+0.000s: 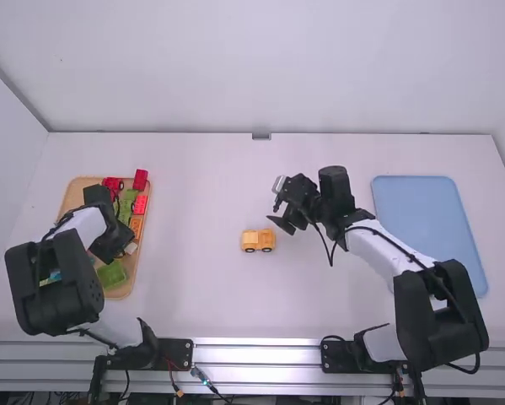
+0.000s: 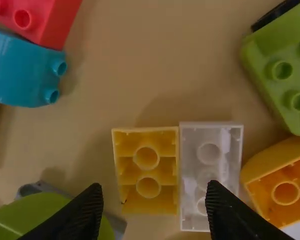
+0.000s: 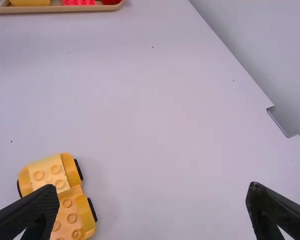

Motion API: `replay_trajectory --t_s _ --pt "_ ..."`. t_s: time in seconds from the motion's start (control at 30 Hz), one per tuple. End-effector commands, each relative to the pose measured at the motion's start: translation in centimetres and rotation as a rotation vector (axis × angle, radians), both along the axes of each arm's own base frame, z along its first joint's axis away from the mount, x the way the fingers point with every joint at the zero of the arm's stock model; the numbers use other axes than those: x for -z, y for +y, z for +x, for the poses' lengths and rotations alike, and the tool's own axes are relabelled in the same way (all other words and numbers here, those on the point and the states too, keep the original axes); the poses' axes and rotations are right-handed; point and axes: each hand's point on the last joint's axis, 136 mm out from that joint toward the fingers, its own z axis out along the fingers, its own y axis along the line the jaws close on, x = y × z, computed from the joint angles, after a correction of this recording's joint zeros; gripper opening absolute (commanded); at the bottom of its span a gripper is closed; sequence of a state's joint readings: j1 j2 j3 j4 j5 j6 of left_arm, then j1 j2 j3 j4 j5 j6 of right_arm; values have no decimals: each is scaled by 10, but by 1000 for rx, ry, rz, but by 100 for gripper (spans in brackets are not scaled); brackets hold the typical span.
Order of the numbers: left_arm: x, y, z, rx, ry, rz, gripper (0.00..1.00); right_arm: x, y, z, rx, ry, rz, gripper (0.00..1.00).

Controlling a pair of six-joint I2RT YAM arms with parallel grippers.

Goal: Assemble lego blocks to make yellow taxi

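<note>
Left end effector (image 2: 155, 200): fingers apart, nothing clamped, poised over the wooden tray (image 1: 72, 196). A yellow brick (image 2: 147, 170) and a white brick (image 2: 210, 172) are lined up ahead of its fingertips, long sides touching, both lying in the tray hollow side up.

Right end effector (image 3: 153, 200): fingers apart, empty, raised above the table (image 1: 185, 295), well to the right of the tray. The yellow Lego car (image 1: 258, 240) is stood on its wheels, right of the tray, nearer to it than the right end effector is. Blue mat (image 1: 429, 219) is set farthest right of the tray.

Step in hand, as judged: part pick from the tray, car body mostly built, probably a roof piece due. Next move: one brick to be singled out, left end effector to be lowered and squared to it without its neighbour being pinched. Brick to be turned studs up before it is pressed on.
</note>
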State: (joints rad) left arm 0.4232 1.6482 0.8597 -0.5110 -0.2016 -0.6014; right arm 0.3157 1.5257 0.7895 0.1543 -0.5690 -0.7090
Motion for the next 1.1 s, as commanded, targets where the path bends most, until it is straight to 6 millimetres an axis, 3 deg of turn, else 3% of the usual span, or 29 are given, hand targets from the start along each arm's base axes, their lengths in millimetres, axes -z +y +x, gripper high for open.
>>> replay_trajectory --t_s 0.0,0.27,0.43,0.67,1.07 --pt "7 2 -10 -9 24 -13 52 -4 0 -2 -1 -4 10 99" --pt "14 13 -21 -61 15 -18 53 -5 0 -1 -1 -8 11 99" --pt "22 0 -8 51 -50 -82 52 -6 1 -1 -3 -11 14 99" --pt "26 -1 -13 33 -40 -77 53 -6 1 -1 -4 -10 14 99" --pt "25 7 -15 26 -29 -35 35 -5 1 -2 -4 -6 13 99"
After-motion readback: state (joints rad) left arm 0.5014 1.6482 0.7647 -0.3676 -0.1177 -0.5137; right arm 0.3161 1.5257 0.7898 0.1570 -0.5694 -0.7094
